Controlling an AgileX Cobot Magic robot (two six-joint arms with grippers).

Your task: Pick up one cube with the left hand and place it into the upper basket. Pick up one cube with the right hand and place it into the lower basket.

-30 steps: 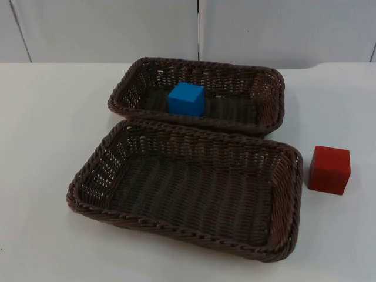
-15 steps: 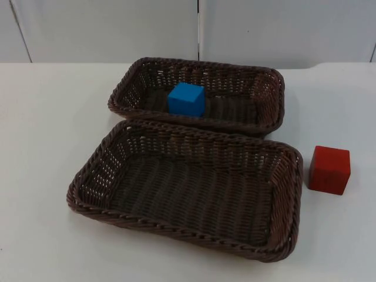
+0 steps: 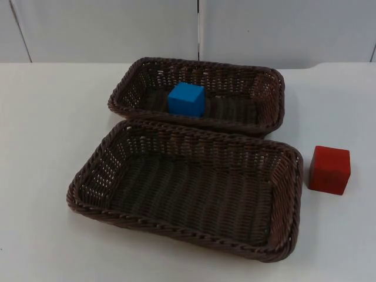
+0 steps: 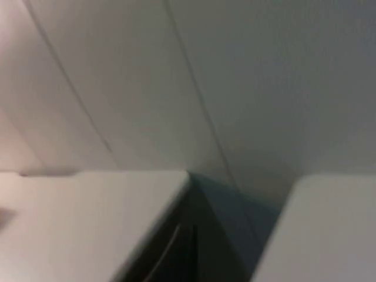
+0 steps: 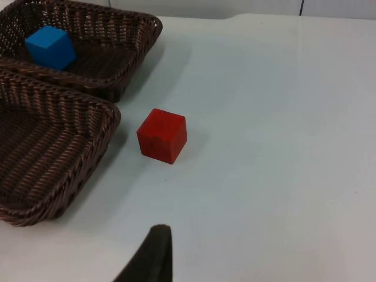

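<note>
White table top (image 3: 47, 117) ending at a grey partition wall (image 3: 106, 29) on the far side, carrying two dark brown woven baskets set one behind the other, their long rims touching or nearly so. The lower basket (image 3: 88, 182), the larger in the top view, lies nearer the viewer with nothing inside it; in the right wrist view its corner (image 5: 88, 153) stands just beside the red cube. The upper basket (image 3: 270, 100) lies farther back, close to the wall, and holds the blue cube (image 3: 187, 98) on its woven floor, left of the basket's centre; the same cube (image 5: 50, 47) appears inside that basket (image 5: 141, 35) in the right wrist view. The red cube (image 3: 329, 170) rests on the bare table to the right of the lower basket, near its right rim but apart from it (image 5: 162, 136). One black fingertip of the right gripper (image 5: 154, 252) hangs above the table, on the near side of the red cube and well apart from it; whether this claw is spread or closed cannot be told. The left wrist view faces the partition wall and a table edge.
</note>
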